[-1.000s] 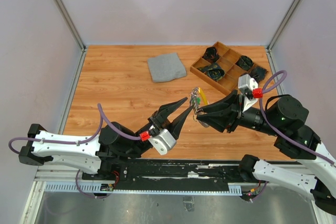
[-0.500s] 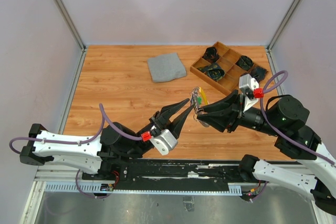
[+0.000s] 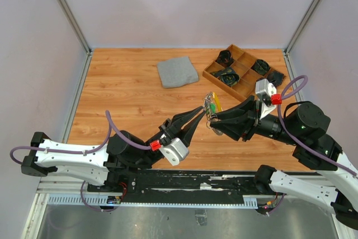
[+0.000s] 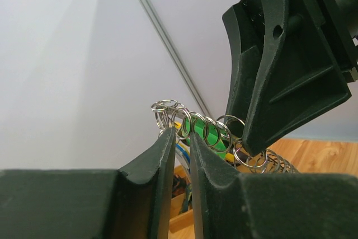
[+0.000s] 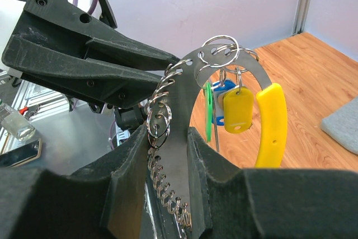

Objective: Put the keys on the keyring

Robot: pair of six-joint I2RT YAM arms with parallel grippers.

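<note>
The keyring (image 3: pixel 210 106) is a curved metal strip with a row of small silvery rings and a yellow grip (image 5: pixel 272 127). My right gripper (image 3: pixel 216 120) is shut on the strip (image 5: pixel 182 116) and holds it above the table. Green (image 5: pixel 208 110), blue (image 5: pixel 224 90) and yellow (image 5: pixel 238 110) keys hang from its top rings. My left gripper (image 3: pixel 199 110) meets it from the left. Its fingers stand a narrow gap apart, tips (image 4: pixel 180 136) pinching at the small rings (image 4: pixel 168 107) beside the green key (image 4: pixel 210 132). No red key shows.
A folded grey cloth (image 3: pixel 177 72) lies at the back middle. A wooden divided tray (image 3: pixel 224 85) with dark items stands at the back right. Enclosure walls and metal posts ring the wooden table (image 3: pixel 123 99).
My left gripper's fingers have closed from partly open to a narrow gap, and its tips have stayed at the keyring's rings. The right gripper holds the keyring nearly still.
</note>
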